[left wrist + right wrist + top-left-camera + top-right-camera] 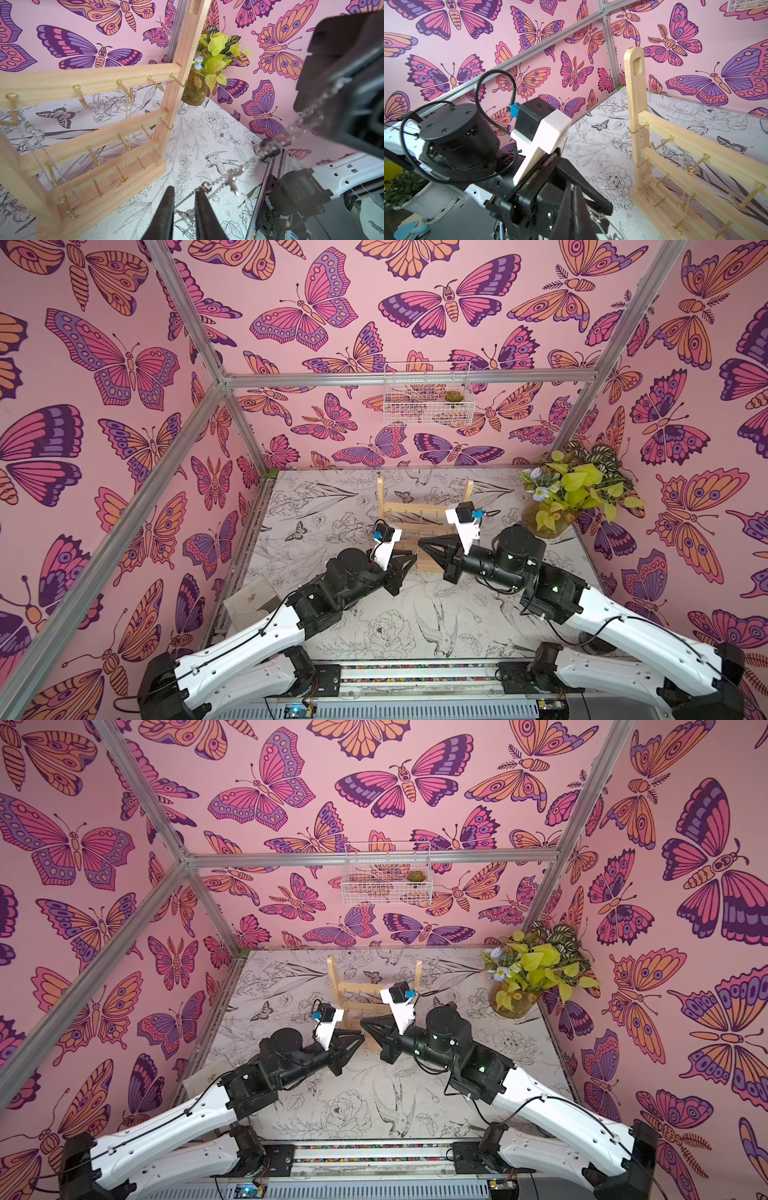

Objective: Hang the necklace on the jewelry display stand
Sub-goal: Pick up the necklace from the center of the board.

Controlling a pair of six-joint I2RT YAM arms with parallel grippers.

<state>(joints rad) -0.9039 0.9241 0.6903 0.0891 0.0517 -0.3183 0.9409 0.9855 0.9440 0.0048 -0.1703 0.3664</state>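
Hardly made out from above, the necklace point(229, 176) is pinched by the right gripper point(574, 188) and straddled by the parted left gripper point(184, 188), above the floral-printed tabletop point(207, 124).

Both arms are reaching inward from the front corners, forearms angling toward the middle. Left arm point(249, 639) is pointing rightward, left jaws sitting slightly apart with a narrow gap. Right arm point(615, 622) is pointing leftward, right jaws pressing fully together. Both sets of tips are hovering close, nearly nose to nose.
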